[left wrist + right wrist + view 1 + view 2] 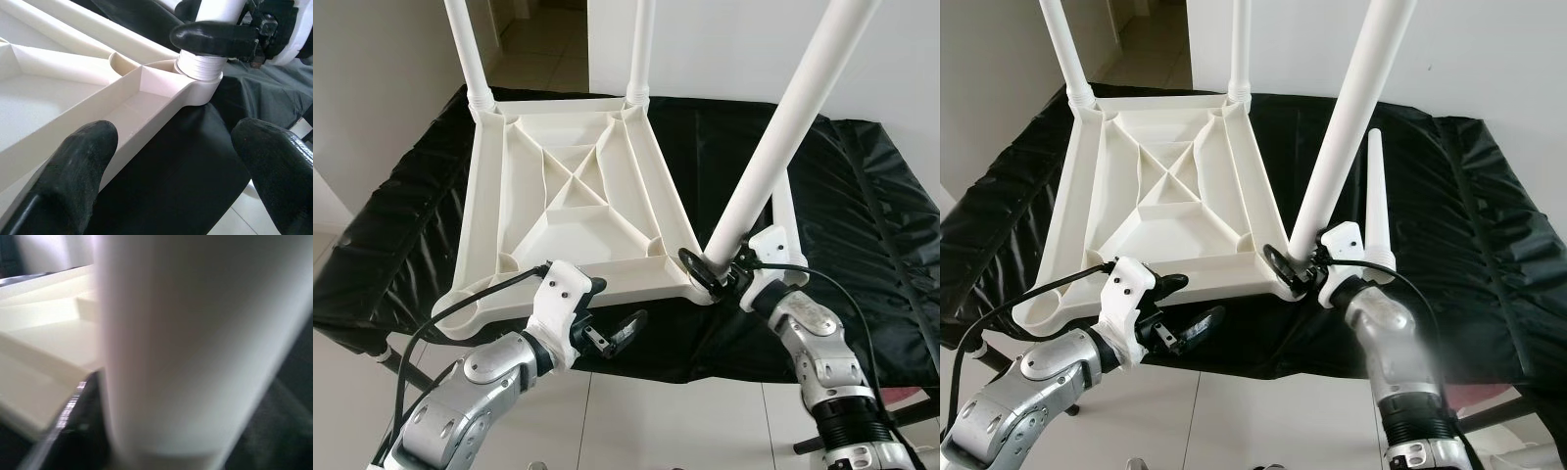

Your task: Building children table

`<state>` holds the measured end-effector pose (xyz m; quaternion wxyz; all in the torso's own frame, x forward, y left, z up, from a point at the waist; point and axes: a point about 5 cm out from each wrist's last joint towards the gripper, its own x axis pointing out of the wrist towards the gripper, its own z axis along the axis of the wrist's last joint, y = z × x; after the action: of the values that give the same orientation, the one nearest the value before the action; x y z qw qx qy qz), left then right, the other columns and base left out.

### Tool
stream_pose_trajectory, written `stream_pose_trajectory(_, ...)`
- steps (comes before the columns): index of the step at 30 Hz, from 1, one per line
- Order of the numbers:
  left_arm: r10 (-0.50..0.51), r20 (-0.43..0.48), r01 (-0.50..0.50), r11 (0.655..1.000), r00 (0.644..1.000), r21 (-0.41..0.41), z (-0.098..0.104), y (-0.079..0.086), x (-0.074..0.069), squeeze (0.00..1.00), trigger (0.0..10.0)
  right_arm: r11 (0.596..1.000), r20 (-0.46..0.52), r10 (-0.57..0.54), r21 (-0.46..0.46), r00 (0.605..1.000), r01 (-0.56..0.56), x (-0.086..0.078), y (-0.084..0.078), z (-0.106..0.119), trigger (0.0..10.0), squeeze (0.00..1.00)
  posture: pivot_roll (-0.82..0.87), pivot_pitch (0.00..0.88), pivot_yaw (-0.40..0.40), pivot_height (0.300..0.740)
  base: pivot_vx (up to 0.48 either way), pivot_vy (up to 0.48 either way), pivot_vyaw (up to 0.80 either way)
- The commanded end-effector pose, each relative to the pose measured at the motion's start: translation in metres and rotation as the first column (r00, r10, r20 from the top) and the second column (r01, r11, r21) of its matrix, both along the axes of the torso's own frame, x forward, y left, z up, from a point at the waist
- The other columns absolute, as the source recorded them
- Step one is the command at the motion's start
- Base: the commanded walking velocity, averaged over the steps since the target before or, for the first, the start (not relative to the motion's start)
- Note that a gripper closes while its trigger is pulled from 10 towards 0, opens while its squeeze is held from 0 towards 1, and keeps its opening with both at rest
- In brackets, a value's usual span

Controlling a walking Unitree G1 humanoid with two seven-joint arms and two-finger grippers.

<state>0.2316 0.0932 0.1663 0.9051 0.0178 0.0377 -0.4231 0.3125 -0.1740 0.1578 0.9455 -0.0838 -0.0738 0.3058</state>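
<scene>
A white plastic table top (568, 230) lies upside down on a black-covered surface (871, 196). Two white legs (465, 49) (641, 49) stand in its far corners. A third leg (783, 127) slants up from the near right corner, its threaded base (199, 66) in the socket. My right gripper (717, 264) is shut on that leg just above the socket. My left gripper (615, 311) hovers open just off the table top's front edge, its fingers (83, 147) wide apart with nothing between them. The round socket (460, 313) at the near left corner holds nothing.
A loose white leg (1376, 196) lies on the black cover right of the table top. The cover's front edge (705, 367) drops off to white floor tiles (656, 421). A white wall (724, 39) stands behind, and a doorway (548, 39) opens at the back.
</scene>
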Motion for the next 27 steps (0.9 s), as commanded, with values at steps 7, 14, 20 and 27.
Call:
stream_pose_trajectory(7, -0.038, -0.009, 0.038, 0.999, 0.999, 0.008, -0.002, -0.003, -0.002, 0.00, 10.0, 0.999, -0.027, 0.035, -0.020, 0.999, -0.035, -0.001, -0.008, -0.005, 0.0, 0.00, 0.02, 0.100, -0.002, 0.740, 0.000, 0.000, 0.00)
stream_pose_trajectory(14, -0.040, -0.012, 0.040, 0.999, 0.999, 0.006, -0.002, -0.004, -0.002, 0.00, 10.0, 1.000, -0.061, -0.004, 0.006, 0.998, 0.005, 0.000, -0.014, -0.008, 10.0, 0.00, 0.02, 0.116, 0.000, 0.740, 0.000, 0.000, 0.00)
stream_pose_trajectory(20, -0.040, -0.014, 0.040, 0.999, 0.999, 0.006, -0.002, -0.004, -0.002, 0.00, 10.0, 0.996, -0.085, -0.063, 0.062, 0.994, 0.069, 0.001, -0.010, -0.008, 10.0, 0.00, 0.02, 0.119, 0.002, 0.740, 0.000, 0.000, 0.00)
stream_pose_trajectory(27, -0.040, -0.018, 0.040, 0.999, 0.999, 0.008, -0.002, -0.003, -0.003, 0.00, 10.0, 0.980, -0.114, -0.174, 0.078, 0.978, 0.184, 0.003, -0.002, -0.010, 10.0, 0.00, 0.02, 0.122, 0.002, 0.740, 0.000, 0.000, 0.00)
